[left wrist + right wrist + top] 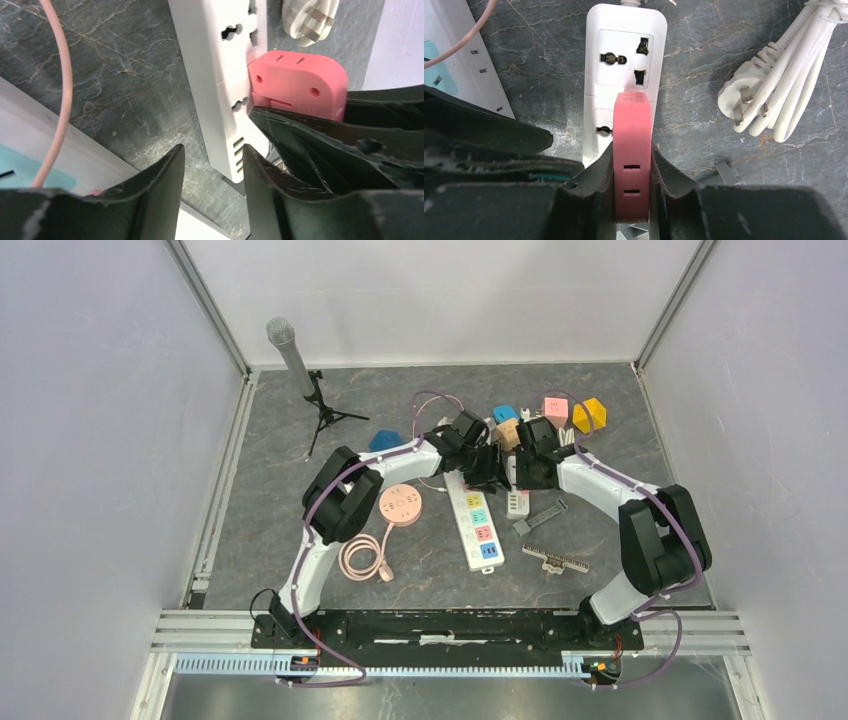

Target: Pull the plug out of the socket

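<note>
The right gripper (632, 156) was clamped on the pink plug (632, 125), its two black fingers pressed flat against the plug's broad sides. The plug sat seated in a small white power strip (624, 55), in the socket nearer that gripper, on the grey table (300, 410) between the two arms. Holding the broad sides appeared meant to allow a straight pull away from the strip's face. The left gripper (215, 150) straddled one end of the strip with its jaws partly apart. One finger stood clear, with bare table showing beside the strip, and the other lay close against the opposite side, though contact could not be confirmed. It held nothing, and seemed placed to pin the light strip down so it would not lift with the plug. The plug looked flush against the socket face, so the pull itself was judged not yet begun. A coiled white cable (774, 75) lay just beside the strip, and a longer strip with coloured sockets (477, 523) lay on the left arm's side.
</note>
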You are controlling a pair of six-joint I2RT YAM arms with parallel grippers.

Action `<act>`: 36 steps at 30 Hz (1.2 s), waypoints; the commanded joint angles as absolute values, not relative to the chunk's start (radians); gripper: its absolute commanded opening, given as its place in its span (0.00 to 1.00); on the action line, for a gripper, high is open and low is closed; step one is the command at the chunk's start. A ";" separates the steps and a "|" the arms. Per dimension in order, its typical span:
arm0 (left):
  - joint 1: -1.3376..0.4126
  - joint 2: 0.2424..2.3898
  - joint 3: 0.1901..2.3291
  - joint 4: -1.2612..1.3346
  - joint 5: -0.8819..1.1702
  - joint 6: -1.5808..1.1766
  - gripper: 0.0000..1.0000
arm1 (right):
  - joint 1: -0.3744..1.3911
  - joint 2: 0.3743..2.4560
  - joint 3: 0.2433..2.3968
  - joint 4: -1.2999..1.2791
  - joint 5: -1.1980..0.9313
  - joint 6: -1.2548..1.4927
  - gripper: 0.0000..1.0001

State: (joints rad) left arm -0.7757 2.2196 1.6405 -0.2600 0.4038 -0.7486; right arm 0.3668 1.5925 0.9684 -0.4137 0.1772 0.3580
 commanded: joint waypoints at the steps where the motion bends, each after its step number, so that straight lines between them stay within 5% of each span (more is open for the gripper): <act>1: -0.782 2.251 1.696 -0.260 0.435 -0.800 0.50 | 0.368 1.553 0.981 -0.416 0.183 0.383 0.23; 8: -0.788 2.287 1.725 -0.261 0.449 -0.828 0.44 | 0.368 1.530 0.997 -0.405 0.198 0.386 0.39; 13: -0.795 2.319 1.748 -0.291 0.470 -0.839 0.45 | 0.369 1.520 1.010 -0.395 0.185 0.392 0.41; 24: -0.802 2.359 1.793 -0.366 0.472 -0.828 0.55 | 0.368 1.517 0.976 -0.385 0.177 0.400 0.01; 36: -0.813 2.393 1.832 -0.525 0.395 -0.753 0.33 | 0.356 1.489 0.982 -0.364 0.132 0.412 0.00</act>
